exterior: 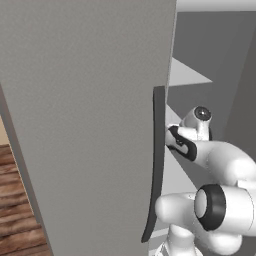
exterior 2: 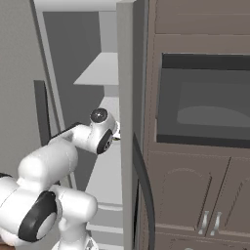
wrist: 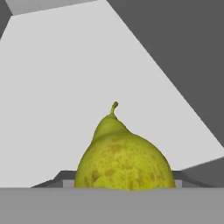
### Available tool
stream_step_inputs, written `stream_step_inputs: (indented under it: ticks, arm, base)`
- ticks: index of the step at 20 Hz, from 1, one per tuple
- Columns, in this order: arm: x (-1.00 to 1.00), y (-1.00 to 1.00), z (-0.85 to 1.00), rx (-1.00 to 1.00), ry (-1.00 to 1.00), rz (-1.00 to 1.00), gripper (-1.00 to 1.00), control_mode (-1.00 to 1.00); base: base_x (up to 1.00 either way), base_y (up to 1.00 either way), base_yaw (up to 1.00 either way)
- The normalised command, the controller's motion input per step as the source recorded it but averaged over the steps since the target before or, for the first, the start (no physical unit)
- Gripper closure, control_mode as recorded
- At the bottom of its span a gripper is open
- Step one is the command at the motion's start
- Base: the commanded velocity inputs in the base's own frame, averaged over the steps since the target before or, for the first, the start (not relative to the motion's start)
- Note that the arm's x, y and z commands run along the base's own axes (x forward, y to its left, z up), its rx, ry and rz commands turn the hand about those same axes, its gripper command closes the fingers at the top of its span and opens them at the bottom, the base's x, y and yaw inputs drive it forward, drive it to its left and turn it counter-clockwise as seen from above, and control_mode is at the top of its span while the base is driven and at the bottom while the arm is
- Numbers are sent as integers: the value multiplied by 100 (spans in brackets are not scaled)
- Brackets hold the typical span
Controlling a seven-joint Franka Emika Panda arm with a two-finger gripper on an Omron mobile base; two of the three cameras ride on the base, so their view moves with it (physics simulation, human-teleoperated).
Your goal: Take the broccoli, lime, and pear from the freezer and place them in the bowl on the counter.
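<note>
From the left base camera, the freezer point(exterior: 90, 125) door stands swung wide, its long dark handle point(exterior: 156, 165) edge-on, while the white arm reaches past it into the grey interior toward the pale shelves point(exterior: 185, 75). From the right base camera, the arm's wrist disappears behind the freezer's upright grey wall, level with the lower shelf point(exterior 2: 108, 180); a dark oven point(exterior 2: 205, 100) sits in the brown cabinetry to the right. In the hand camera, the pear point(wrist: 124, 155) fills the lower centre, between the gripper's fingers, with the pale shelf behind it, its stem pointing up in this view and its long axis roughly upright. The jaws look clamped on the fruit, the fingertips showing against it on either side. The grasp looks to be squarely across its broad lower body.
</note>
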Motion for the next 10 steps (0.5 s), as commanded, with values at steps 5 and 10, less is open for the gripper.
stream_step_inputs:
  ticks: [5,10]
  arm:
    - [-64,36,40,0,0,8,100,-100]
    - [-93,24,39,-4,0,0,100,-100]
  base:
    - [0,0,0]
    - [0,0,0]
